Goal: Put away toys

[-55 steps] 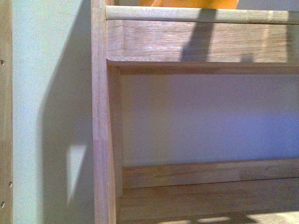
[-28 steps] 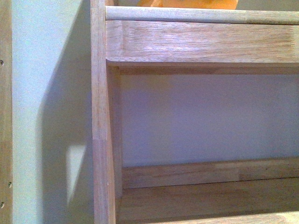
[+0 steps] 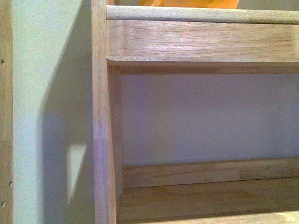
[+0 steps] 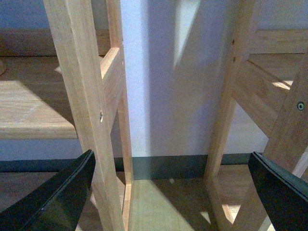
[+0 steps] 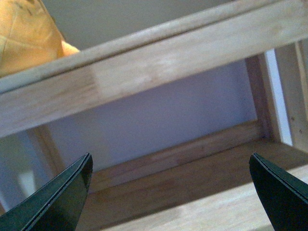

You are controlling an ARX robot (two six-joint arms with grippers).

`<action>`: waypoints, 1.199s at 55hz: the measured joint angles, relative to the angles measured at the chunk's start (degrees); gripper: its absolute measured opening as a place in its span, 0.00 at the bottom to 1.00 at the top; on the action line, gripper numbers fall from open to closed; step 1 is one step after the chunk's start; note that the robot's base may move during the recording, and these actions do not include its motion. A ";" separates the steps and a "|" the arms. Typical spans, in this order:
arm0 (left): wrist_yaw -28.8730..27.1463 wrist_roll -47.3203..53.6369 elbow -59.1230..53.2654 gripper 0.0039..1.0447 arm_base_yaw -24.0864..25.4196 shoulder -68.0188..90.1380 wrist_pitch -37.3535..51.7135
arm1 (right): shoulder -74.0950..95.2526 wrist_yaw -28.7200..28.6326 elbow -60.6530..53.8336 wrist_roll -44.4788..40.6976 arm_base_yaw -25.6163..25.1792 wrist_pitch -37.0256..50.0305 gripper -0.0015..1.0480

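An orange-yellow plush toy (image 5: 26, 36) rests on the upper shelf behind its rounded rail. The front view shows only a sliver of that toy (image 3: 191, 3) at the top edge. My right gripper (image 5: 171, 166) is open and empty, below the toy and facing the lower shelf board (image 5: 192, 187). My left gripper (image 4: 171, 166) is also open with nothing between its black fingers (image 4: 62, 197), low down between two wooden shelf frames.
A wooden shelf unit fills the front view, with an upright post (image 3: 100, 116), a rounded rail (image 3: 201, 14) and a lower board (image 3: 210, 198). Beside the left gripper stand a wooden upright (image 4: 84, 96), a second frame (image 4: 236, 96), a pale wall (image 4: 168, 86) and a wooden floor (image 4: 159, 207).
The shadow that crossed the upper shelf rail one second ago is gone. The sunlit patch on the lower board has faded. The shelf and toy keep their places.
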 joint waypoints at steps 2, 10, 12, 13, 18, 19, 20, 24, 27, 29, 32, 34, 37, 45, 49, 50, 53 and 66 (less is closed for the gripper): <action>0.00 0.00 0.00 0.94 0.00 0.02 0.00 | -0.63 -0.50 -1.20 0.55 0.07 -0.02 0.94; 0.00 0.00 0.00 0.94 0.00 0.02 0.00 | -3.78 -0.63 -5.84 0.94 0.39 -1.60 0.94; 0.00 0.00 0.00 0.94 0.00 0.02 0.00 | -4.61 -0.57 -6.93 0.96 0.55 -2.51 0.94; 0.00 0.00 0.00 0.94 0.00 0.02 0.00 | -4.90 -0.46 -7.28 0.96 0.63 -2.84 0.94; 0.00 0.00 0.00 0.94 0.00 0.00 0.00 | -7.04 -0.28 -10.19 0.96 1.27 -5.53 0.94; 0.00 0.00 0.00 0.94 0.00 0.00 0.00 | -7.32 -0.28 -10.58 0.94 1.38 -5.84 0.94; 0.02 0.00 0.00 0.94 0.00 0.00 0.00 | -7.87 -0.31 -11.32 0.92 1.51 -6.49 0.94; 0.00 0.00 0.00 0.94 0.00 0.00 0.00 | -9.31 -0.46 -12.98 0.83 1.92 -8.74 0.94; 0.00 0.00 0.00 0.94 0.00 0.00 0.00 | -10.54 -0.15 -14.27 0.26 2.73 -12.28 0.94; 0.00 0.00 0.00 0.94 0.00 0.00 0.00 | -10.82 -0.15 -14.84 0.09 3.06 -13.68 0.94; 0.02 0.00 0.00 0.94 0.00 0.02 0.00 | -10.86 -0.22 -15.45 -0.13 3.39 -14.36 0.94; 0.00 0.00 0.00 0.94 0.00 0.02 0.00 | -10.88 -0.13 -15.47 -0.20 3.39 -14.43 0.94; 0.00 0.00 0.00 0.94 0.00 0.00 0.00 | -10.99 -0.02 -15.47 -0.24 3.39 -14.43 0.94; 0.00 0.00 0.00 0.94 0.00 0.00 0.00 | -11.26 -3.61 -15.32 -3.91 1.92 -15.87 0.88; 0.00 0.00 0.00 0.94 0.00 0.00 0.00 | -11.41 -6.12 -15.47 -8.94 0.28 -16.44 0.78; 0.00 0.00 0.00 0.94 0.00 0.00 0.00 | -11.45 -6.12 -15.47 -9.29 0.20 -16.44 0.77; 0.00 0.00 0.00 0.94 0.00 0.02 0.00 | -11.87 -6.32 -15.63 -11.87 -0.13 -16.44 0.69; 0.00 0.00 0.00 0.94 0.00 0.00 0.00 | -13.46 -6.56 -17.88 -15.54 -0.33 -16.13 0.31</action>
